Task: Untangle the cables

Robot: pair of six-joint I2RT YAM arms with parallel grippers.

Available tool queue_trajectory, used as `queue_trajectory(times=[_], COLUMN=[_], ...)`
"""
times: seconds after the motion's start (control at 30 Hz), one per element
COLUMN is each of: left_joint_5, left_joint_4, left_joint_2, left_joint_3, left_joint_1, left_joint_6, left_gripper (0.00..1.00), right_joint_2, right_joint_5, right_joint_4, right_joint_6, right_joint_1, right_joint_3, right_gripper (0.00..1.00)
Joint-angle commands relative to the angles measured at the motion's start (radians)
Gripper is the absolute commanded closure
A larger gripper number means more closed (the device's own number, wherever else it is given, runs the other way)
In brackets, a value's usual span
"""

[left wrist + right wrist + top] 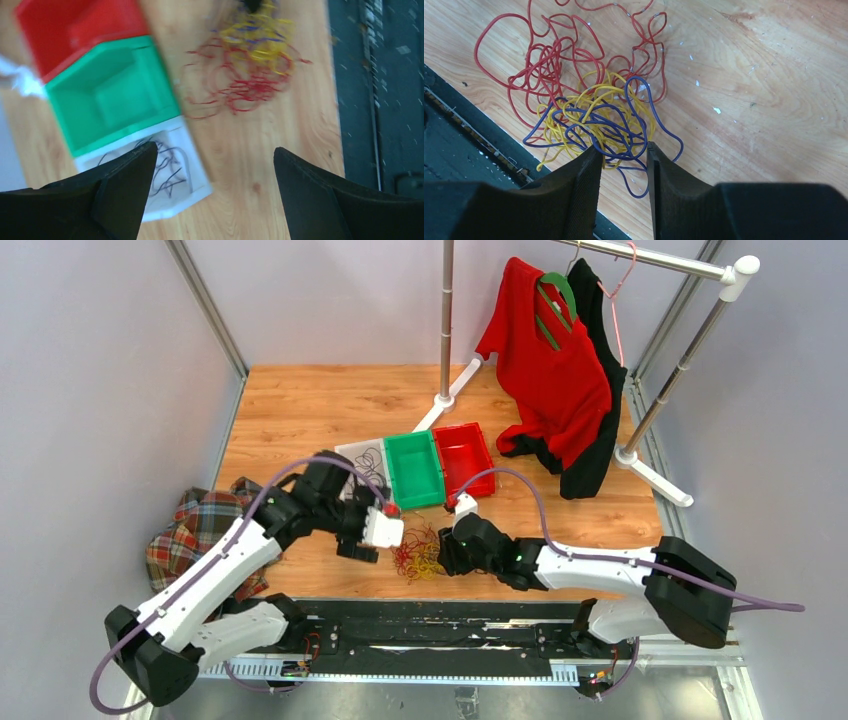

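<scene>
- The right pincer [624, 155] has its two sides just a little apart. A few purple and yellow strands run through the gap. I think it is about to squeeze them but is not squeezing yet.
- Right around it is the knot of cables [589, 110]. The yellow and purple ones are twisted tight together in the middle. The red ones loop out wider on one side.
- The knot lies on the wooden surface [300, 405], near the green bin [107, 95]. It is on the side of the bin that faces the arm bases, and it does not touch the bin.
- The left pincer [215, 150] is spread wide and holds nothing. It hangs above the surface near the green bin's corner, on the same side as the knot.
- A white bin [197, 172] touches the green bin on the left arm's side. Some dark strands [170, 165] lie in it, so it looks like a small part of the job is done.
- The green bin has nothing in it. The red bin [465, 455] touches its other side and looks bare too.
- Most of the work is left, I think. The red, yellow and purple cables are all in one knot, and each colour has to be pulled free.
</scene>
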Motion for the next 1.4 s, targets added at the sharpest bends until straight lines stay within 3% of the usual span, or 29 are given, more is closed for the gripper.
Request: queue_trajectory(times=[0.0,0.1,0.23,0.5,0.7,0.87,1.07,1.2,1.37], left_joint_5=[0.047,0.044,-0.003,-0.123,-0.176,-0.166,-0.096,-0.066,-0.044], left_joint_4=[-0.117,-0.078,0.123,0.272,0.367,0.321,0.200,0.182,0.147], left_joint_2=[0.013,0.035,0.050,0.189,0.222,0.155,0.011,-0.029,-0.023], left_joint_3=[-0.075,-0.122,-0.208,-0.270,-0.300,-0.270,-0.173,-0.080,0.025], left_joint_1=[-0.098,-0.136,-0.191,-0.220,-0.220,-0.224,-0.234,-0.237,-0.237], left_joint_6=[0.294,0.429,0.460,0.527,0.552,0.527,0.383,0.167,-0.039], left_gripper=[0.12,0.16,0.24,0.44,0.74,0.98,1.00,0.99,0.99], right_joint_2=[0.007,-0.006,-0.022,-0.067,-0.088,-0.103,-0.153,-0.264,-0.357], right_joint_5=[0.003,0.002,-0.014,-0.054,-0.069,-0.072,-0.045,-0.043,0.009], right_joint_4=[0.005,0.023,0.042,0.068,0.079,0.065,-0.006,-0.001,0.012], right_joint_6=[0.011,0.019,0.022,0.019,0.021,0.008,-0.048,-0.100,-0.170], right_joint_1=[-0.009,-0.011,-0.022,-0.055,-0.082,-0.100,-0.105,-0.090,-0.023], right_joint_3=[0.025,0.009,-0.007,-0.047,-0.069,-0.070,-0.038,-0.018,0.033], right_gripper=[0.64,0.66,0.68,0.70,0.72,0.75,0.78,0.60,0.51])
